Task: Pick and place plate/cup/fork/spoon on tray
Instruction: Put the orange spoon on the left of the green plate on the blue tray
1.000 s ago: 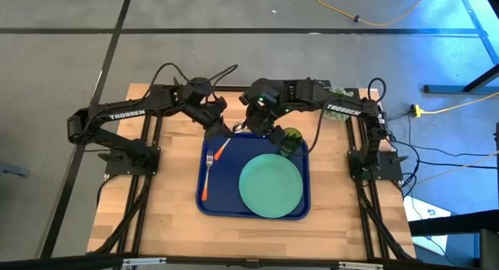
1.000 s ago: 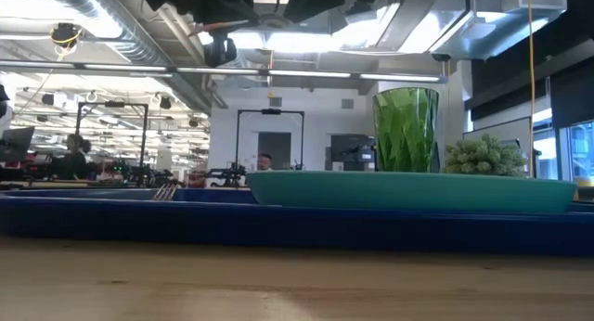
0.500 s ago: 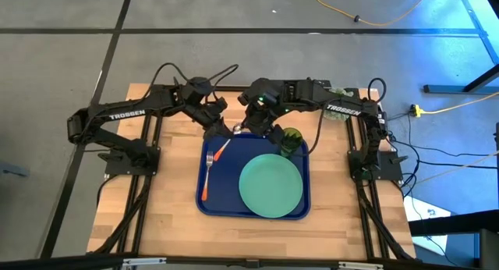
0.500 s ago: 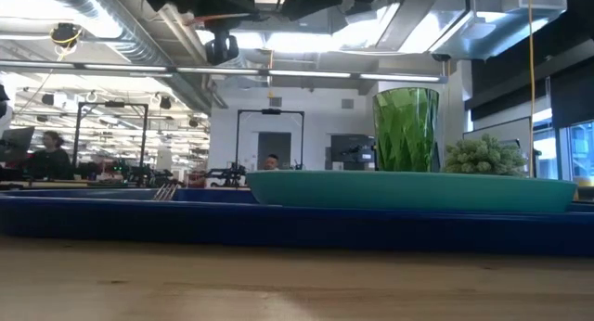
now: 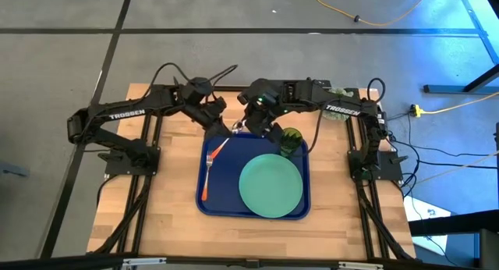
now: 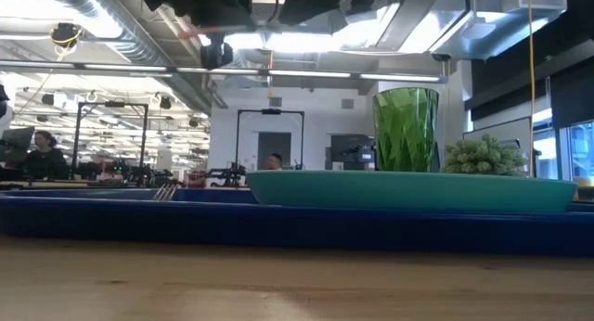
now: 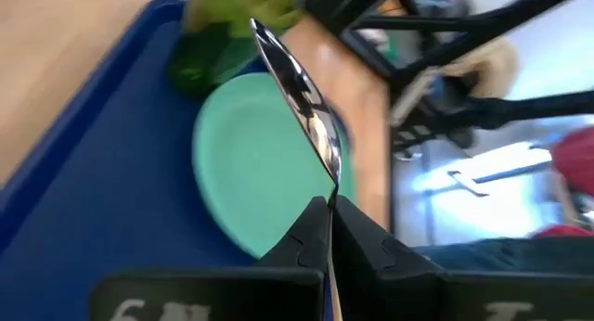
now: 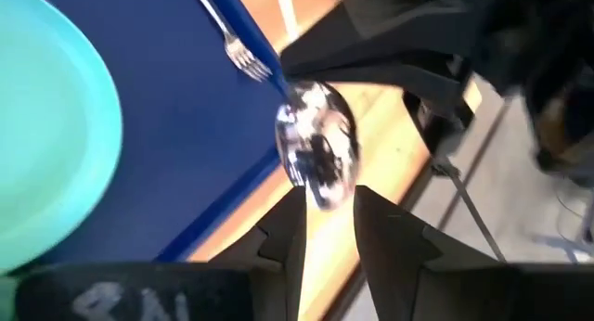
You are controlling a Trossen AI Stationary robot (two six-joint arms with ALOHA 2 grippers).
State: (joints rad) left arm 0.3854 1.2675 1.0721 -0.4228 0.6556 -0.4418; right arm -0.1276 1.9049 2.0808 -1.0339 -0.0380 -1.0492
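Fingers of the left gripper [image 7: 329, 230] are pressed together on the spoon [image 7: 299, 89], pinching its slim stem so that the silver bowl stands out beyond the tips, in line with them. The fingers of the right gripper [image 8: 327, 226] are spread, and the spoon's bowl [image 8: 316, 147] sits just ahead of the gap between them without being gripped. From above, both grippers meet over the far left corner of the dark-blue tray [image 5: 221, 200]: the left gripper [image 5: 221, 132] reaches in from the left and the right gripper [image 5: 257, 127] from the right, with the spoon [image 5: 221, 147] between them, its orange handle slanting down toward the near left. The spoon's long axis therefore runs from the left fingers toward the right ones, and the left arm alone has hold of it. The tray lies directly below, so the remaining move looks like a short lowering beside the fork [image 5: 207, 176], which already lies lengthwise along the tray's left side. The mint-green plate [image 5: 270, 185] fills the tray's right half, and the dark-green cup [image 5: 290, 140] stands at its far right corner on the tray itself.
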